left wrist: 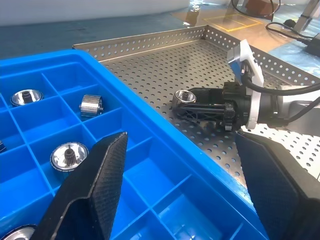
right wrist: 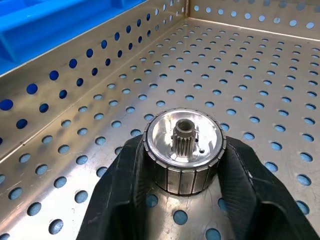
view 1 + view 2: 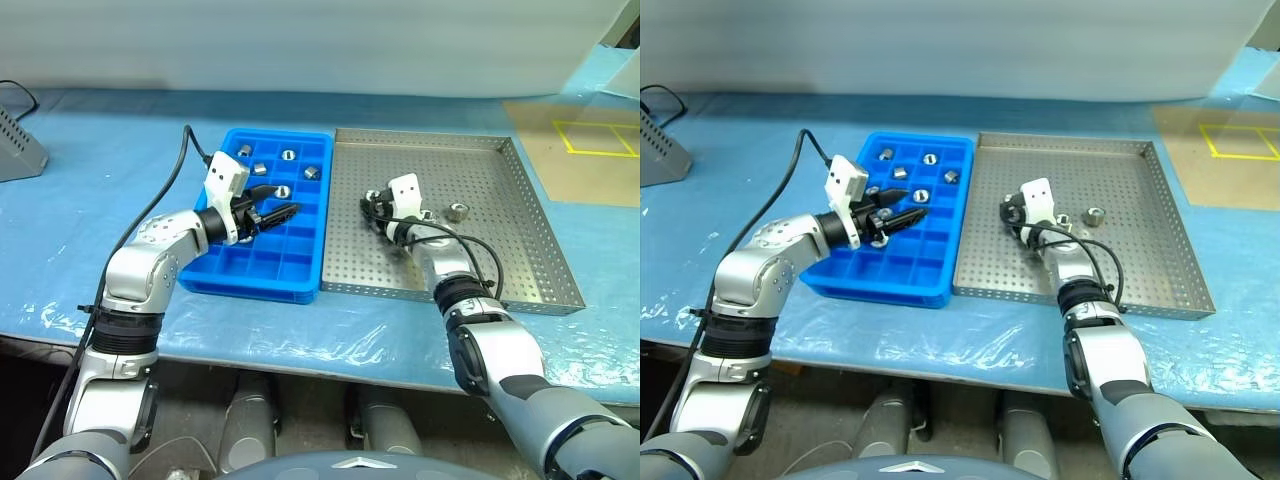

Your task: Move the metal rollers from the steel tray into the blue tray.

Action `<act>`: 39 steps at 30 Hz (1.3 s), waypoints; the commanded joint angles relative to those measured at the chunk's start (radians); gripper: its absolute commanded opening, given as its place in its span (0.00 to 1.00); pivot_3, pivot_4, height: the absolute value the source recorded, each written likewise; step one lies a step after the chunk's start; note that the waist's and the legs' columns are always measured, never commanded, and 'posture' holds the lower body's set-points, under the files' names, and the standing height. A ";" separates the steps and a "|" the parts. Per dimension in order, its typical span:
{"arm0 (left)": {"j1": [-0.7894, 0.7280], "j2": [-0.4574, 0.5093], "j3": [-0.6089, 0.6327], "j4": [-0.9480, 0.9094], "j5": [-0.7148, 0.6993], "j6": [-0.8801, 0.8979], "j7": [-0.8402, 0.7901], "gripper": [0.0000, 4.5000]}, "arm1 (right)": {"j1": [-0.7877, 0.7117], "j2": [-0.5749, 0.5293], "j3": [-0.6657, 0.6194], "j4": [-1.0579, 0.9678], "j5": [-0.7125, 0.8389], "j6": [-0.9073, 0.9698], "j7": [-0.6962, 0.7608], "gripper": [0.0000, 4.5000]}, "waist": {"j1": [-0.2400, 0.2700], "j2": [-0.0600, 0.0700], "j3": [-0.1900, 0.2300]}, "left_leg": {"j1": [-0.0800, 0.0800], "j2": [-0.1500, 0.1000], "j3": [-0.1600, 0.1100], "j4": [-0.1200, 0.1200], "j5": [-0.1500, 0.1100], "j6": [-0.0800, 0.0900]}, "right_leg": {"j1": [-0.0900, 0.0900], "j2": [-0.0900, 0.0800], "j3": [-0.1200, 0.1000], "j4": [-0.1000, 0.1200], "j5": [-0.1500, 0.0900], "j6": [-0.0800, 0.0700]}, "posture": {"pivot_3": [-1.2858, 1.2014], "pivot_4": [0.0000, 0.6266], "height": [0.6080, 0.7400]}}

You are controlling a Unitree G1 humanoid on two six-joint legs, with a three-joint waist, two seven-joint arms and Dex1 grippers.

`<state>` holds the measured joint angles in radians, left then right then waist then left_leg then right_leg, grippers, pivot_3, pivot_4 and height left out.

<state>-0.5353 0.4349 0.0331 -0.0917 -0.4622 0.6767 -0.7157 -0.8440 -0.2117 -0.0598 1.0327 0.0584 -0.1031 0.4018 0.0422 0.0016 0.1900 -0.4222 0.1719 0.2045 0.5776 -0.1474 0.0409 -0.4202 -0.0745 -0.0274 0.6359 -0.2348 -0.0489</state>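
Low over the steel tray (image 3: 480,260), near its left side, my right gripper (image 2: 183,165) is shut on one of the metal rollers (image 2: 183,150); its black fingers (image 2: 125,190) press both sides. Two loose rollers (image 3: 458,211) (image 3: 425,214) lie on the tray just right of that hand. The blue tray (image 3: 250,288) sits against the steel tray's left rim and holds several rollers (image 3: 287,155) in its far compartments. Over the blue tray's middle my left gripper (image 3: 280,215) hovers open and empty, pointing towards the right gripper (image 1: 187,97).
Both trays rest on a table under a blue plastic sheet (image 3: 120,150). A grey device (image 3: 15,145) stands at the far left. A brown board with yellow tape (image 3: 590,150) lies at the far right. A black cable (image 3: 185,150) trails from my left wrist.
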 commanded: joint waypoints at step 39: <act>0.034 0.089 0.076 0.009 -0.008 -0.049 0.007 0.80 | 0.117 0.076 0.186 -0.428 0.064 0.020 0.383 0.37 | 0.004 -0.001 0.000 | 0.002 0.000 0.000 -0.008 0.000 0.000 | 0.003 0.000 -0.001 -0.010 0.000 0.000 | 0.52 0.24 1.00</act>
<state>-0.5001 0.5241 0.1023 -0.0480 -0.4609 0.6320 -0.7132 -0.7019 -0.1467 0.1268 0.5998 0.1329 -0.0604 0.7982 0.0461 0.0006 0.1904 -0.4200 0.1714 0.2044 0.5693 -0.1474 0.0407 -0.4169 -0.0742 -0.0279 0.6255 -0.2347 -0.0486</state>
